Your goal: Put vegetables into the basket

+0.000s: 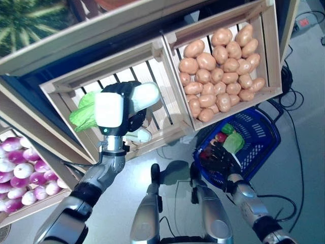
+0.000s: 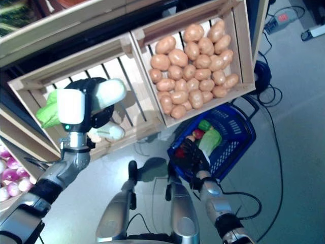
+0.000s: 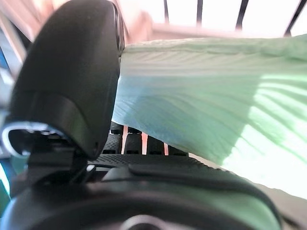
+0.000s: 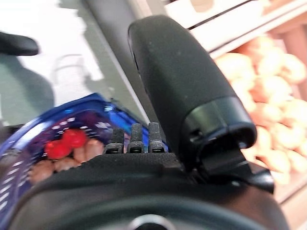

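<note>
left robot hand [image 1: 122, 109] clamps cabbage [image 1: 89, 113], long axis left-right, in crate [image 1: 66, 89] | basket [image 1: 259, 137] lies near-right | right robot hand [image 1: 219, 160] open over basket

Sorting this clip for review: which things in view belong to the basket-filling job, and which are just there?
Part of the job:
- cabbage, gripped by the left hand in the slatted crate
- blue basket, already holding some produce, with the right hand at its rim

Just there:
- crate of potatoes
- purple-and-white turnips
</note>
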You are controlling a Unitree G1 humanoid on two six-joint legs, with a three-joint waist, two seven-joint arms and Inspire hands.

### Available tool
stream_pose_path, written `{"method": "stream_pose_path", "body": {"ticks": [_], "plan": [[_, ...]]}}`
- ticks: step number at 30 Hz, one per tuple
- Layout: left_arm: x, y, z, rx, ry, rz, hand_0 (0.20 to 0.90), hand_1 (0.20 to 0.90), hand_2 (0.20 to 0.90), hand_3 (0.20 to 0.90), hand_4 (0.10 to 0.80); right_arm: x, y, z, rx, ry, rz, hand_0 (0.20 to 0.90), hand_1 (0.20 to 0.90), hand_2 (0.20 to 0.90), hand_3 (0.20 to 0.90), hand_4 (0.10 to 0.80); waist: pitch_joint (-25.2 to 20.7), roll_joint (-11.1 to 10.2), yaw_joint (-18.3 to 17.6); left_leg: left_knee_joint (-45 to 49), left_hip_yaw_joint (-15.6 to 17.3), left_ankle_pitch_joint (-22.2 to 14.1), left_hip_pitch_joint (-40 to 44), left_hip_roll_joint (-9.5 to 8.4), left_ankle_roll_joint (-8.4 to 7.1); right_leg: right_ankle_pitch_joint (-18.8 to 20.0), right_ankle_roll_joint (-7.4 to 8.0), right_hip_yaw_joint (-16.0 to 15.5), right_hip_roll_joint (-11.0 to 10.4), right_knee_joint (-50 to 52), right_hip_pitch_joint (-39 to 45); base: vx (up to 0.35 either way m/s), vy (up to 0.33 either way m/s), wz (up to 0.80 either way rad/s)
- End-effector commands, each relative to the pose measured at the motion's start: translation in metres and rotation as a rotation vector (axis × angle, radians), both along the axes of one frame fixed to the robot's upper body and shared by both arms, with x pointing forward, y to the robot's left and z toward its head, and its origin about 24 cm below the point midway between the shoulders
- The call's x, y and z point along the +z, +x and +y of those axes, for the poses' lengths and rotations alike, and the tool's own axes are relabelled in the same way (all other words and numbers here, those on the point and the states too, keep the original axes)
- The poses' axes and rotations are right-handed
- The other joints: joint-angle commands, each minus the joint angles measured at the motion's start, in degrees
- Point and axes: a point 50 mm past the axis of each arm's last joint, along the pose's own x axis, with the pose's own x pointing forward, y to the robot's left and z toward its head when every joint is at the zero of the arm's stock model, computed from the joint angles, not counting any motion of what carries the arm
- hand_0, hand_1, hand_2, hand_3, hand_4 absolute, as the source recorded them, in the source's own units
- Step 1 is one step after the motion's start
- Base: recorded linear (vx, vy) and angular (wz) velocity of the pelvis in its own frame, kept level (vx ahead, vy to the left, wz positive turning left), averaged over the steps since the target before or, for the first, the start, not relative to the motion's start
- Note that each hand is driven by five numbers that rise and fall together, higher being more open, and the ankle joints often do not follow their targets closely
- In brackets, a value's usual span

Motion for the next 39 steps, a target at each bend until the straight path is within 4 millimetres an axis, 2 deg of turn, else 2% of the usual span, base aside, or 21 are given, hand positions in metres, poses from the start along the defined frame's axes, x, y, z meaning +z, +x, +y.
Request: {"method": "stream_pose_path", "body": {"ticks": [1, 2, 5, 7, 11, 12, 13, 15, 19, 21, 25, 29, 34, 39], "plan": [[0.019, -0.022, 0.009, -0.055, -0.138, -0.147, 0.300, 0.300, 0.300, 0.300, 0.400, 0.020, -0.019, -0.005, 0.041, 0.023, -0.164, 0.900, 0.900, 0.900, 0.900, 0.800, -12.14, -1.24, 0.58, -0.21, -1.25, -3.26, 0.50, -1.59, -2.34, -0.14, 1.23, -1.39, -1.87, -4.36, 6.50, 0.197, -0.013, 0.13], [0.018, -0.031, 0.013, -0.127, -0.263, -0.118, 0.300, 0.300, 0.300, 0.300, 0.400, 0.026, -0.025, -0.009, 0.040, 0.028, -0.195, 0.900, 0.900, 0.900, 0.900, 0.800, -13.25, -1.21, 0.74, -0.86, -1.42, -3.22, 1.61, -1.53, -2.35, 0.01, 1.35, -1.56, -1.89, -5.28, 7.82, 0.163, -0.014, 0.15], [0.020, -0.044, 0.012, -0.275, -0.435, -0.067, 0.300, 0.300, 0.300, 0.300, 0.400, 0.036, -0.032, -0.010, 0.062, 0.045, -0.244, 0.900, 0.900, 0.900, 0.900, 0.800, -14.87, -1.25, 1.08, -1.23, -1.52, -3.44, 2.80, -1.44, -2.29, 0.31, 1.48, -1.86, -1.95, -6.54, 9.51, 0.161, -0.018, 0.17], [0.022, -0.053, 0.004, -0.494, -0.640, -0.011, 0.300, 0.300, 0.300, 0.300, 0.400, 0.052, -0.033, -0.008, 0.095, 0.085, -0.313, 0.900, 0.900, 0.900, 0.900, 0.800, -16.41, -1.28, 1.35, -1.51, -1.47, -3.70, 4.00, -1.30, -2.15, 0.68, 1.60, -1.99, -2.00, -7.55, 10.88, 0.160, -0.014, 0.05], [0.015, -0.049, -0.009, -0.765, -0.886, 0.120, 0.300, 0.300, 0.300, 0.300, 0.400, 0.071, -0.029, 0.002, 0.169, 0.120, -0.408, 0.900, 0.900, 0.900, 0.900, 0.800, -17.54, -1.16, 1.54, -1.38, -1.16, -4.39, 5.57, -1.05, -1.82, 0.43, 1.51, -1.75, -1.93, -7.72, 12.26, 0.104, -0.002, -0.02], [0.015, -0.049, -0.011, -0.800, -0.901, 0.134, 0.300, 0.300, 0.300, 0.300, 0.400, 0.074, -0.028, 0.004, 0.184, 0.124, -0.421, 0.900, 0.900, 0.900, 0.900, 0.800, -17.65, -1.15, 1.54, -1.38, -1.11, -4.46, 5.76, -0.99, -1.77, 0.38, 1.49, -1.70, -1.92, -7.71, 12.40, 0.142, -0.005, -0.06], [0.013, -0.046, -0.024, -0.931, -0.960, 0.200, 0.300, 0.300, 0.300, 0.300, 0.400, 0.088, -0.025, 0.013, 0.257, 0.122, -0.469, 0.900, 0.900, 0.900, 0.900, 0.800, -18.42, -1.10, 1.60, -1.56, -1.00, -4.68, 6.72, -0.65, -1.67, 0.20, 1.48, -1.55, -1.96, -7.78, 13.28, 0.126, -0.007, -0.07], [0.014, -0.043, -0.033, -1.054, -1.009, 0.258, 0.300, 0.300, 0.300, 0.300, 0.400, 0.098, -0.022, 0.021, 0.332, 0.098, -0.501, 0.900, 0.900, 0.900, 0.900, 0.800, -18.87, -1.15, 1.63, -1.68, -0.97, -4.97, 7.44, -0.49, -1.52, 0.03, 1.46, -1.40, -2.00, -7.79, 13.85, 0.115, -0.004, -0.06], [0.015, -0.037, -0.053, -1.238, -1.030, 0.368, 0.300, 0.300, 0.300, 0.300, 0.400, 0.117, -0.016, 0.032, 0.456, 0.066, -0.562, 0.900, 0.900, 0.900, 0.900, 0.800, -19.67, -1.42, 1.95, -1.68, -0.79, -5.62, 8.75, -0.21, -1.33, -0.09, 1.66, -1.32, -2.23, -8.03, 15.15, 0.079, -0.020, -0.03], [0.015, -0.034, -0.064, -1.336, -1.069, 0.430, 0.300, 0.300, 0.300, 0.300, 0.400, 0.128, -0.012, 0.039, 0.489, 0.109, -0.588, 0.900, 0.900, 0.900, 0.900, 0.800, -20.33, -1.64, 2.24, -1.68, -0.77, -6.01, 9.41, -0.15, -1.24, -0.20, 1.79, -1.26, -2.34, -8.20, 15.86, 0.076, -0.029, -0.01], [0.013, -0.033, -0.081, -1.422, -1.065, 0.498, 0.300, 0.300, 0.300, 0.300, 0.400, 0.129, -0.008, 0.055, 0.569, 0.203, -0.554, 0.900, 0.900, 0.900, 0.900, 0.800, -21.28, -1.91, 2.59, -1.68, -0.59, -6.50, 10.45, -0.02, -1.11, -0.28, 1.91, -1.05, -2.53, -8.44, 16.82, 0.072, -0.019, 0.01], [0.012, -0.033, -0.091, -1.467, -1.044, 0.564, 0.300, 0.300, 0.300, 0.300, 0.400, 0.118, -0.012, 0.074, 0.721, 0.329, -0.432, 0.900, 0.900, 0.900, 0.900, 0.800, -22.24, -2.13, 2.87, -1.68, -0.43, -7.00, 11.37, 0.17, -0.98, -0.53, 2.03, -0.90, -2.76, -8.60, 17.71, 0.059, -0.008, 0.01], [0.012, -0.035, -0.096, -1.510, -1.022, 0.616, 0.300, 0.300, 0.300, 0.300, 0.400, 0.101, -0.020, 0.086, 0.858, 0.497, -0.277, 0.900, 0.900, 0.900, 0.900, 0.800, -23.43, -2.57, 3.33, -1.68, -0.43, -7.41, 12.16, 0.23, -0.95, -0.54, 2.22, -1.16, -2.91, -9.05, 18.71, 0.038, -0.007, 0.00], [0.011, -0.036, -0.096, -1.534, -1.042, 0.617, 0.300, 0.300, 0.300, 0.300, 0.400, 0.091, -0.029, 0.094, 0.959, 0.577, -0.167, 0.900, 0.900, 0.900, 0.900, 0.800, -24.57, -2.79, 3.54, -1.68, -0.55, -7.67, 12.45, 0.32, -1.02, -0.45, 2.41, -1.21, -3.08, -9.34, 19.04, 0.000, 0.000, 0.00]]}}
